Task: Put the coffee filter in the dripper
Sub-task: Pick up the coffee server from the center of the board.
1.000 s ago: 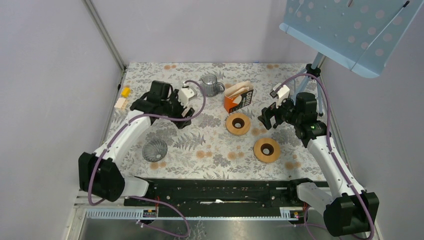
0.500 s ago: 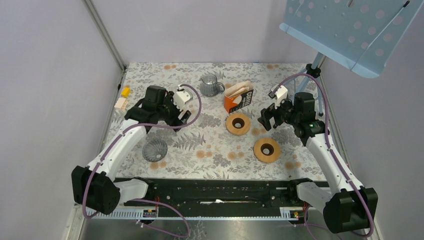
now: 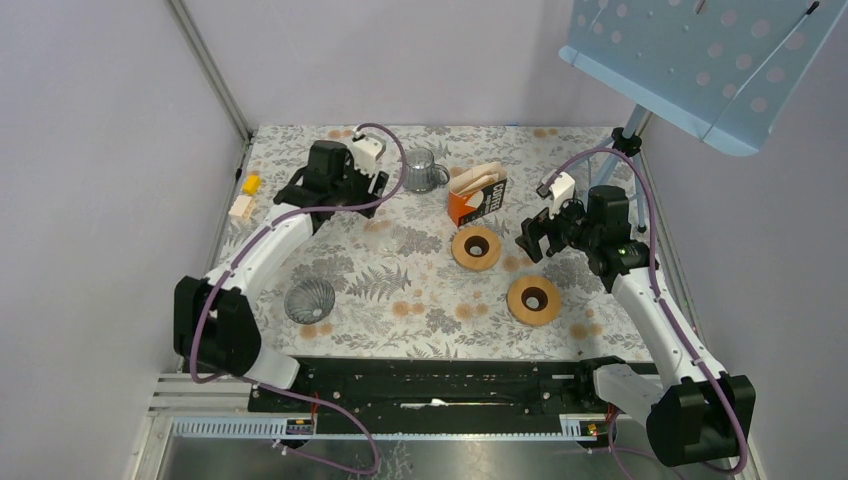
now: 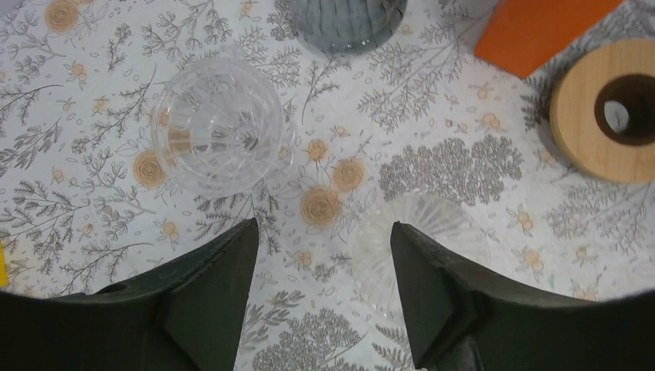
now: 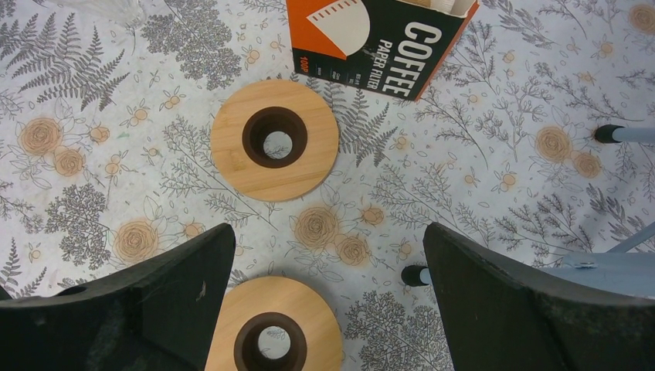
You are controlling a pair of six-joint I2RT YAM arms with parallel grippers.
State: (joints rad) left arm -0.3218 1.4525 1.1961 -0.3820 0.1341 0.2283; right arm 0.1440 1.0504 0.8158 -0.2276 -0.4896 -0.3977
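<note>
Looking at your left gripper, its jaws stand apart and hold nothing, with a clear glass dripper just ahead of 1 fingertip. Your right gripper is spread wide, also empty. The coffee filters sit in their box ahead of it, beyond 1 wooden ring.

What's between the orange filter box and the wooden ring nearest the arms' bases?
Another wooden ring lies there, seen clearest in the right wrist view.
</note>
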